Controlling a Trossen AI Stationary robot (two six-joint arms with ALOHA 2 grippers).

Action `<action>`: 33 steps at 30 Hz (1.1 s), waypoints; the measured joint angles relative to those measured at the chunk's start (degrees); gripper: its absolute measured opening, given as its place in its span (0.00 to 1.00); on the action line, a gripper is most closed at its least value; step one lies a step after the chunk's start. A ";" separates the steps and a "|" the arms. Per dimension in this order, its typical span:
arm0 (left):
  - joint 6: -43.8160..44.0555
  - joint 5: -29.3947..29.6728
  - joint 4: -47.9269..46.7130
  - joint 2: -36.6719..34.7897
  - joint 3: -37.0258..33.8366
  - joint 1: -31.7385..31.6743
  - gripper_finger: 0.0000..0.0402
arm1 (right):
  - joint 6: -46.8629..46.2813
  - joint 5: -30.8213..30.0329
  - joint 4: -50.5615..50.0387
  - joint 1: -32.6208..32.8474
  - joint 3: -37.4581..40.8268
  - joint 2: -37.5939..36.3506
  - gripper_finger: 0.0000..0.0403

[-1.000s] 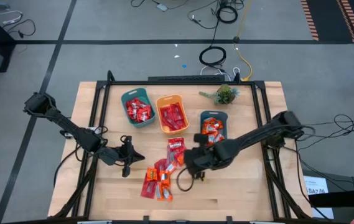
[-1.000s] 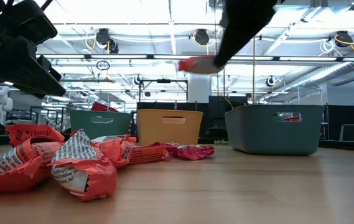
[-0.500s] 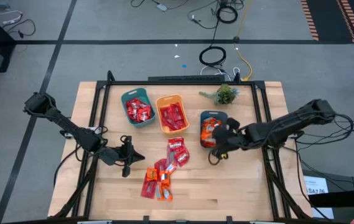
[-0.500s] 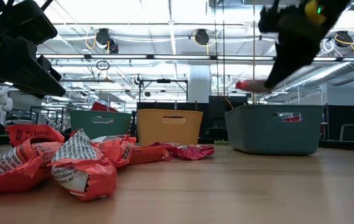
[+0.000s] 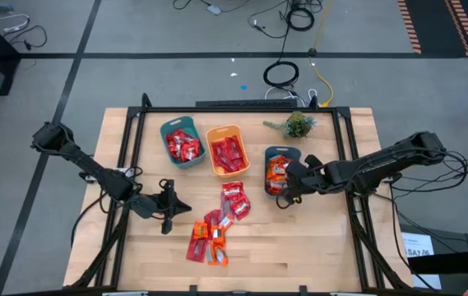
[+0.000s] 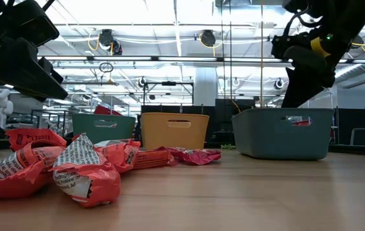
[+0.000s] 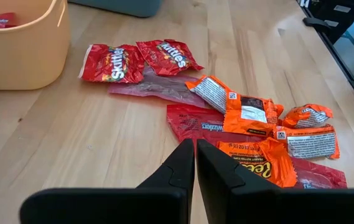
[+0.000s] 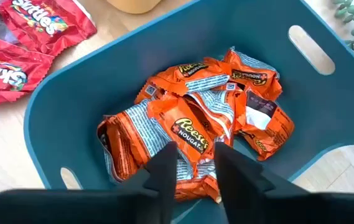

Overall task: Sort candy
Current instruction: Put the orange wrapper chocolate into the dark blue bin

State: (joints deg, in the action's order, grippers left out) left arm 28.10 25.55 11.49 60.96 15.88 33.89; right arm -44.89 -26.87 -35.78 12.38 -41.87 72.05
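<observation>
The right end effector (image 5: 287, 182) hangs over the dark teal bin (image 5: 298, 154) on the right part of the worktop (image 5: 316, 247), and its two fingers (image 8: 164, 168) stand a little apart with nothing between them. Directly below them, inside this bin, lies a heap of orange candies (image 8: 195, 130) with white printed backs. The left end effector (image 5: 186, 207) waits low over the left part of the worktop, pointing at the loose pile, and its fingers (image 7: 183, 163) are pressed together and hold nothing. The loose pile of candy (image 5: 209, 237) lies near the front middle of the worktop, red and orange wrappers mixed, some lying over each other. A little further back, two red packets (image 5: 234, 194) lie side by side, just before the orange bin (image 5: 226, 150). The orange bin holds red candy, and the lighter teal bin (image 5: 182, 145) at its left side also holds red candy. A small green plant (image 5: 297, 125) stands near the back edge of the worktop, behind the dark teal bin.
</observation>
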 joint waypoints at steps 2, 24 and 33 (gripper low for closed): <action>0.11 0.00 0.03 0.01 0.00 -0.02 0.07 | 0.37 -0.02 0.01 0.00 0.00 0.00 0.29; 4.23 0.62 0.11 -0.01 0.00 -0.02 0.07 | 0.53 10.43 0.01 0.83 0.00 -4.75 0.41; 11.88 0.83 -0.78 0.08 0.00 -0.26 0.09 | -1.13 10.27 2.28 6.88 -0.02 -14.82 0.41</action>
State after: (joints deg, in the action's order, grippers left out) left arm 39.98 26.39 10.71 61.04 15.88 33.63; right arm -46.02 -16.60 -33.50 19.26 -41.89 57.24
